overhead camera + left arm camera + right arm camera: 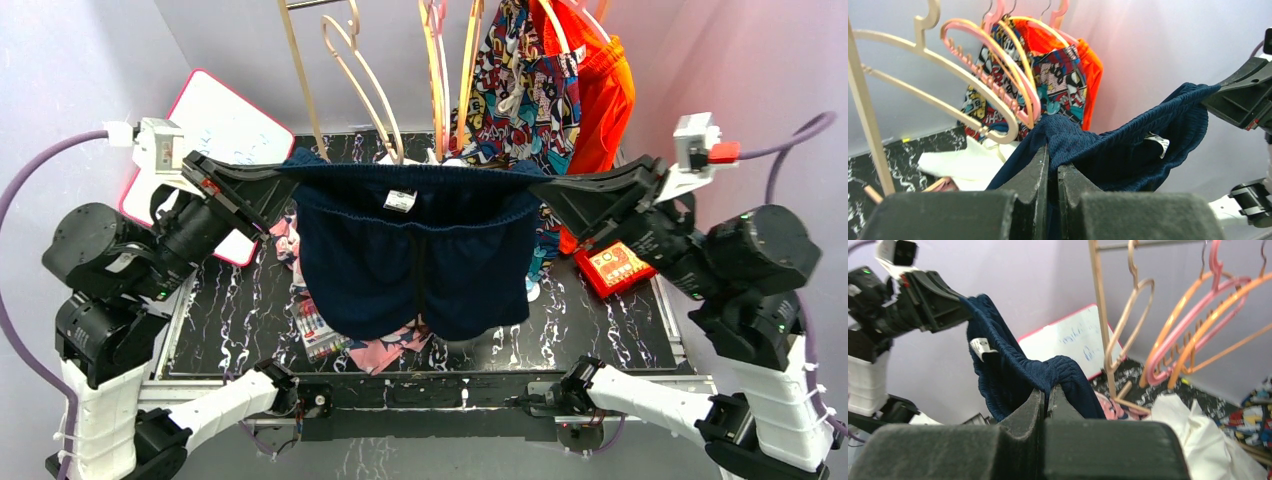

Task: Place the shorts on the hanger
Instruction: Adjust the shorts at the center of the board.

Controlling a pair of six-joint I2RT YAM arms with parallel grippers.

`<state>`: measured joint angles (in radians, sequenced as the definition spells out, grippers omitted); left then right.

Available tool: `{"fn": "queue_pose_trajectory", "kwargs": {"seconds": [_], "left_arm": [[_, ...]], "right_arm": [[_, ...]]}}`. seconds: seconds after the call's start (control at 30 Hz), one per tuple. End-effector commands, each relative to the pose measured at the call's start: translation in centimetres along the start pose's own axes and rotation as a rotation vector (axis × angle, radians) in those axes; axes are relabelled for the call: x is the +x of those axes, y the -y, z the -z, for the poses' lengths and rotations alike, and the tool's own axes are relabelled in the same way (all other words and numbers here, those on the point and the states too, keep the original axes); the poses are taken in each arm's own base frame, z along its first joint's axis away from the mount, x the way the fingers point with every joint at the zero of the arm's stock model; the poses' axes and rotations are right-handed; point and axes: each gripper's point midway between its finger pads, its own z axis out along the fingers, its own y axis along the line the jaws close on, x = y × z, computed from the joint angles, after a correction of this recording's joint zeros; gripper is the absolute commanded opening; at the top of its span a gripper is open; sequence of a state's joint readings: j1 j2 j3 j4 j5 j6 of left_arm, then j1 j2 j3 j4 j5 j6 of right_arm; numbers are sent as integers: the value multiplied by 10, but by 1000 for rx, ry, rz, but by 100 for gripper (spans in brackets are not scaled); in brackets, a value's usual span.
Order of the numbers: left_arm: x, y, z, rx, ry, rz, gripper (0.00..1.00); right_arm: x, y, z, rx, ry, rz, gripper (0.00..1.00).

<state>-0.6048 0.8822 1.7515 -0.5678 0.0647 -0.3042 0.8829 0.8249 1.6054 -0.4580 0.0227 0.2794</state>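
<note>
The navy shorts (415, 260) hang stretched by the waistband between my two grippers, above the black marbled table (590, 330), legs hanging down and a white label (400, 200) showing. My left gripper (285, 180) is shut on the waistband's left end (1068, 140), its jaws pinching the fabric (1053, 155). My right gripper (535, 185) is shut on the right end (1048, 389). The orange-tan hanger (468, 80) hangs on the rack just behind the waistband, beside a pink hanger (437, 80). It also shows in the left wrist view (1024, 70) and the right wrist view (1208, 320).
A pale beige hanger (365, 80) and the rack's post (300, 70) stand behind left. Comic-print shorts (520, 90) and orange shorts (605, 90) hang at the back right. A pink-rimmed whiteboard (230, 120) leans at left. A red box (615, 265), pink clothing (385, 350) and a white cloth (963, 160) lie on the table.
</note>
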Motion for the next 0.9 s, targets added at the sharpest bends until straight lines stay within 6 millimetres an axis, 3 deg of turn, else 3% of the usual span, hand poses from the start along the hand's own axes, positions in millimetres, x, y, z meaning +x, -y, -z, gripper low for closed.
{"fn": "queue_pose_trajectory", "kwargs": {"seconds": [0.0,0.23,0.33,0.4,0.5,0.6,0.73,0.8,0.87], "left_arm": [[-48,19,12,61,132,-21,0],[-81,54,39,218,225,-33,0],[-81,58,46,243,237,-36,0],[-70,49,40,210,219,-29,0],[-33,20,14,95,141,-32,0],[38,-19,-25,-27,-28,-30,0],[127,-65,-60,-168,-212,-28,0],[154,-84,-66,-231,-236,-28,0],[167,-101,-68,-309,-247,-39,0]], "right_arm": [[-74,-28,18,-94,202,48,0],[-116,-66,52,-260,297,70,0],[-114,-64,56,-250,295,71,0],[-104,-56,51,-217,272,71,0],[-70,-31,27,-121,189,82,0],[-19,8,-3,30,87,81,0],[60,55,-38,202,-25,36,0],[95,72,-52,259,-71,9,0],[121,90,-62,325,-100,1,0]]}}
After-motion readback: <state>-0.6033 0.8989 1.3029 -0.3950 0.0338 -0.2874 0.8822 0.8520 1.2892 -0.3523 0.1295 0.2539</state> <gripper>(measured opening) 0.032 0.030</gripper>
